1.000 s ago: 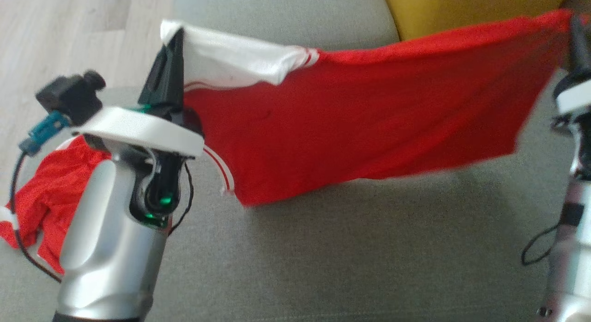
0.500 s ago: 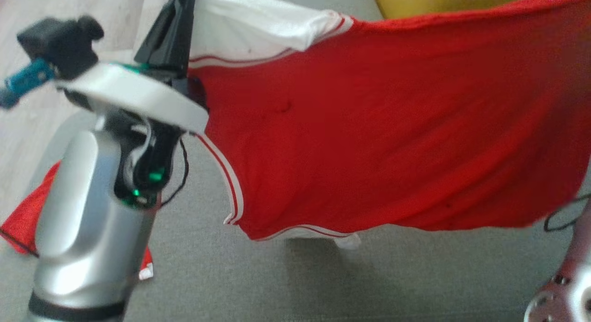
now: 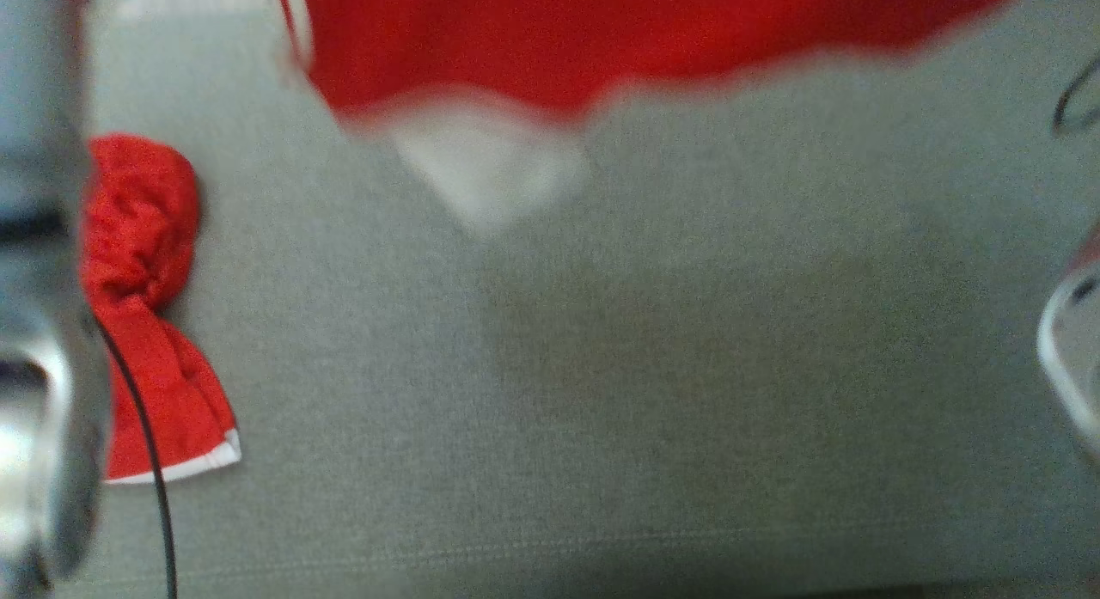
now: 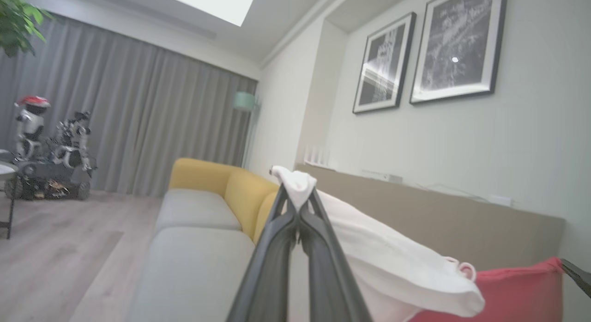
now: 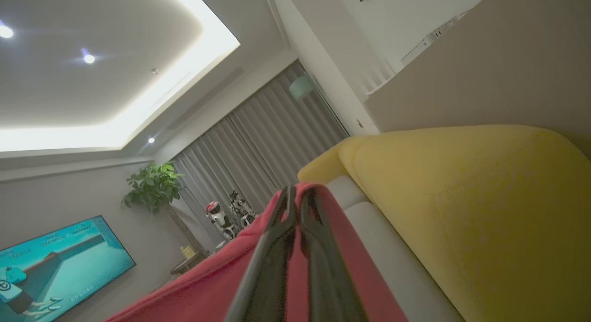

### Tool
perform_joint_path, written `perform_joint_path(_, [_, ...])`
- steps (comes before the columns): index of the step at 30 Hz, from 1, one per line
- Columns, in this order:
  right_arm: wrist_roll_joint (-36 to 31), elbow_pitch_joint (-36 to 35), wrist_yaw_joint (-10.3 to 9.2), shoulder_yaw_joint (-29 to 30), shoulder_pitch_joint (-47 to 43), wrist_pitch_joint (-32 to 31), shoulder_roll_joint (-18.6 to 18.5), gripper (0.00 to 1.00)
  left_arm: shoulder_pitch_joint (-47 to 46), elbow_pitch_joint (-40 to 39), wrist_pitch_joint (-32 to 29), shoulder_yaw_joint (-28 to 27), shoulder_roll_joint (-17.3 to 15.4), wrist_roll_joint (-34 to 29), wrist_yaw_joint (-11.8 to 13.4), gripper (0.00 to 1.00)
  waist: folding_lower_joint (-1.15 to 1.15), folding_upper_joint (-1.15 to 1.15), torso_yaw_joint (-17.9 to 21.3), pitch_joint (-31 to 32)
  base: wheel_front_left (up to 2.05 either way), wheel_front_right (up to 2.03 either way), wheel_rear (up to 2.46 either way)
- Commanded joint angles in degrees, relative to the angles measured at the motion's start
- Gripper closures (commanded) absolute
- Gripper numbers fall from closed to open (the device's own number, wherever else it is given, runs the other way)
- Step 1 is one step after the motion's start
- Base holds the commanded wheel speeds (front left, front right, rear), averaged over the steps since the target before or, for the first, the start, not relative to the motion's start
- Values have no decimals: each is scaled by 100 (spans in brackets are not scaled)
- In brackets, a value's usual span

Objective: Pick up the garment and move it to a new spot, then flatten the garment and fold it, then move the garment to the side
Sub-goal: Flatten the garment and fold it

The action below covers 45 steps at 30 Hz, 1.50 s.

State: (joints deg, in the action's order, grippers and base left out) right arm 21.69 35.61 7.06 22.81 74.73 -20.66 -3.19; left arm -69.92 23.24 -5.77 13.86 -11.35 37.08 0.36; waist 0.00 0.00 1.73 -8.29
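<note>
The garment [image 3: 601, 32] hangs stretched above the grey sofa [image 3: 653, 367]. My left fingers [image 4: 277, 241] pinch its white sleeve [image 4: 369, 248], and my right fingers [image 5: 274, 248] pinch its red edge. Another red cloth [image 3: 142, 264] lies on the sofa's left.

Nothing can be read with certainty. Down and to the left of the right tool [image 5: 299, 189], the TV [image 5: 60, 262] carries a few pale lines of lettering across the upper part of its screen, too blurred to make out. Up and to the right of that tool, a white strip [image 5: 431, 34] on the ledge [image 5: 485, 72] bears small dark marks, too small to read.
</note>
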Motion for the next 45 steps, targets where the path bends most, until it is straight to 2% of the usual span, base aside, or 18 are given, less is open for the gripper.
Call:
perform_joint_path(1, [4,-14,43,-83,474,240,31,100,-486,-13,134,-217,-303,-96,-31,100,0,0,17,-827,0,0,0])
perform_joint_path(3, [-19,473,43,-55,1015,856,31,100,-1096,422,499,-253,-308,-232,-86,100,0,0,-17,-1018,0,0,0])
perform_joint_path(4, [27,913,43,-41,1457,1436,31,100,-1608,804,891,-271,-285,-342,-153,100,0,0,-63,-1152,0,0,0])
perform_joint_path(6, [148,1287,43,-103,1787,1920,31,100,-2006,1130,1289,-305,-254,-413,-204,100,0,0,-106,-1257,0,0,0])
perform_joint_path(10, [723,1857,43,-420,2015,2414,31,100,-2343,1711,1745,-253,-194,-473,-409,100,0,0,-166,-1408,0,0,0])
perform_joint_path(15, [1112,2266,43,-658,1496,2721,31,100,-1960,2220,1892,-98,-89,-374,-645,100,0,0,-231,-1539,0,0,0])
perform_joint_path(23, [1491,2564,43,-1120,-155,2577,-27,100,-233,2553,2035,439,25,-308,-775,100,0,0,-433,-1255,0,0,0])
perform_joint_path(26, [1670,2581,43,-1273,-781,2457,-104,100,507,2521,2053,850,13,-288,-781,100,0,0,-509,-976,0,0,0])
perform_joint_path(31, [1908,2634,43,-1470,-1700,2185,-295,100,1636,2359,2064,1714,-271,-217,-783,100,0,0,-572,-436,0,0,0])
perform_joint_path(36, [2031,2753,43,-1635,-2405,1844,-527,100,2444,2162,1995,2319,-572,138,-783,100,0,0,-598,47,0,0,0])
perform_joint_path(45, [1903,2931,43,-1987,-3130,1428,-838,100,3200,1694,1816,2991,-967,524,-784,100,0,0,-574,459,0,0,0])
